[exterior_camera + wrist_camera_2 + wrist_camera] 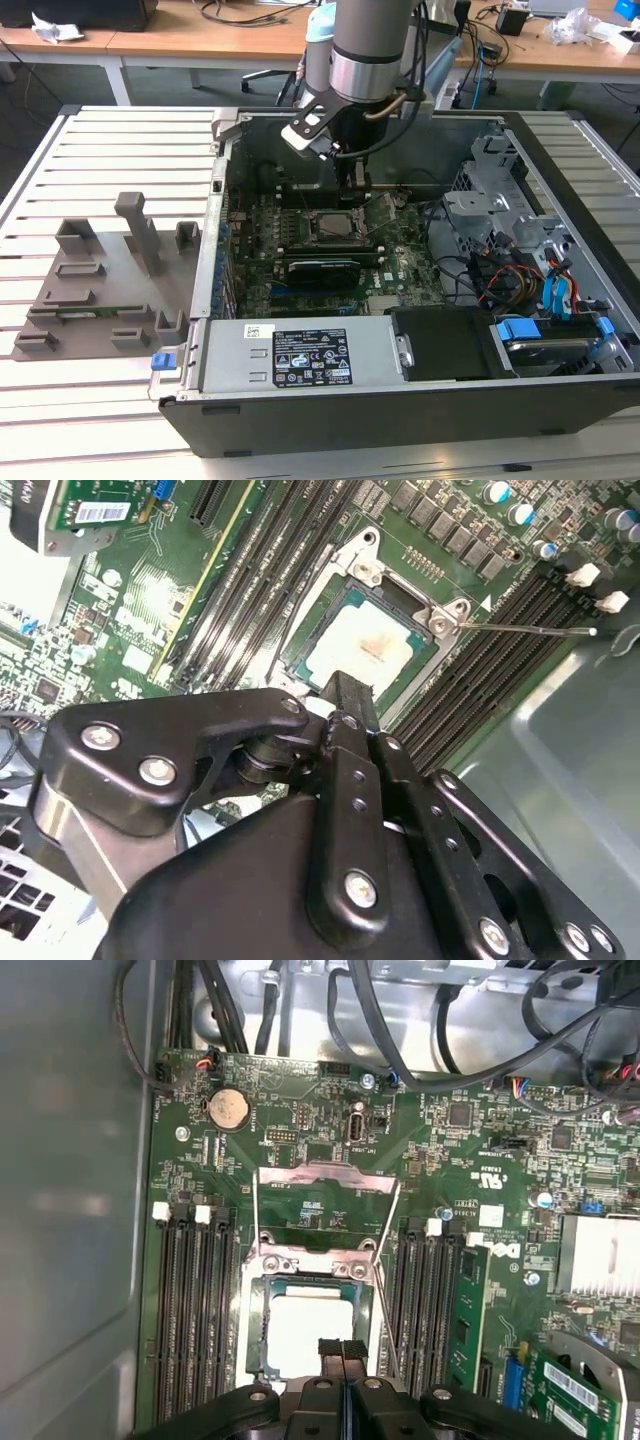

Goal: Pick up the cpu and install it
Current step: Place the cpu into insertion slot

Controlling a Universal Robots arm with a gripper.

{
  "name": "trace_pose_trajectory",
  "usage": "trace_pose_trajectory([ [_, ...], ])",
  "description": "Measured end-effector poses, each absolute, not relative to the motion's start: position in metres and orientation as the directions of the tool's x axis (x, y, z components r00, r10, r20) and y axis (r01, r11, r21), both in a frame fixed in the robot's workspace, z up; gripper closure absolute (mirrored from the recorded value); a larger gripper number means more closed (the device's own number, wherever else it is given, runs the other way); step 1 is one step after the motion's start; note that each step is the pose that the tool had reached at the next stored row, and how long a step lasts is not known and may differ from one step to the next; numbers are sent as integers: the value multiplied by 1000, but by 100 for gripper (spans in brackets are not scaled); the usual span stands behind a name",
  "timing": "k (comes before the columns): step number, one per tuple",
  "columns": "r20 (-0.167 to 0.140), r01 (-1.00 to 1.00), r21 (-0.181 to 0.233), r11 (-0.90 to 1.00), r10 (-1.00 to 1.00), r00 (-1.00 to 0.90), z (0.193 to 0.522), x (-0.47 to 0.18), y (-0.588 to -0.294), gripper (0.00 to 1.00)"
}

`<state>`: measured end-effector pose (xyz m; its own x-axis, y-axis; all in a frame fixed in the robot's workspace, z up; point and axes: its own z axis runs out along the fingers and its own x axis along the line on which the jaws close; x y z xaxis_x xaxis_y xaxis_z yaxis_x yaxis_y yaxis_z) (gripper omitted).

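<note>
The cpu point(305, 1328), a small square chip with a pale metal top, lies flat inside the open socket on the green motherboard point(300, 1120). The second wrist view shows the cpu point(366, 643) framed by the dark socket point(440, 615). My gripper point(343, 1348) hangs just above the chip's near edge, its two black fingers pressed together with nothing between them. In the second wrist view the gripper point(347, 688) tip overlaps the socket's edge. In the exterior view the gripper point(358, 182) reaches down into the open computer case point(400, 410) above the socket point(330, 227).
The socket's silver load plate point(325, 1180) is folded back and its thin lever point(530, 631) sticks out. Memory slots point(195, 1310) flank the socket. A long black card point(322, 268), a power supply point(300, 355) and cabled drive bays point(520, 260) crowd the case. A grey fixture point(100, 280) lies on the slatted table.
</note>
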<state>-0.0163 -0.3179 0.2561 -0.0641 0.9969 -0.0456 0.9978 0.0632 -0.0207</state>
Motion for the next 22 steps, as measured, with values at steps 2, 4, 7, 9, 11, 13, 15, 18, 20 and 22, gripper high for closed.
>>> trace_pose_trajectory([
  [2,-46,998,-21,63,997,-64,259,-16,-318,89],
  [4,-46,998,-21,63,997,-64,262,-16,-318,89],
  [7,-46,998,-21,63,997,-64,267,-16,-318,89],
  [9,-46,998,-21,63,997,-64,271,-16,-318,89],
  [11,-46,998,-21,63,997,-64,274,-16,-318,89],
  [13,-46,998,-21,63,997,-64,278,-16,-318,89],
  [15,-46,998,-21,63,997,-64,282,-16,-318,89],
  [18,-46,998,-21,63,997,-64,290,-16,-318,89],
  [20,-46,998,-21,63,997,-64,296,-16,-318,89],
  [22,-45,998,-21,63,997,-64,324,-16,-318,89],
])
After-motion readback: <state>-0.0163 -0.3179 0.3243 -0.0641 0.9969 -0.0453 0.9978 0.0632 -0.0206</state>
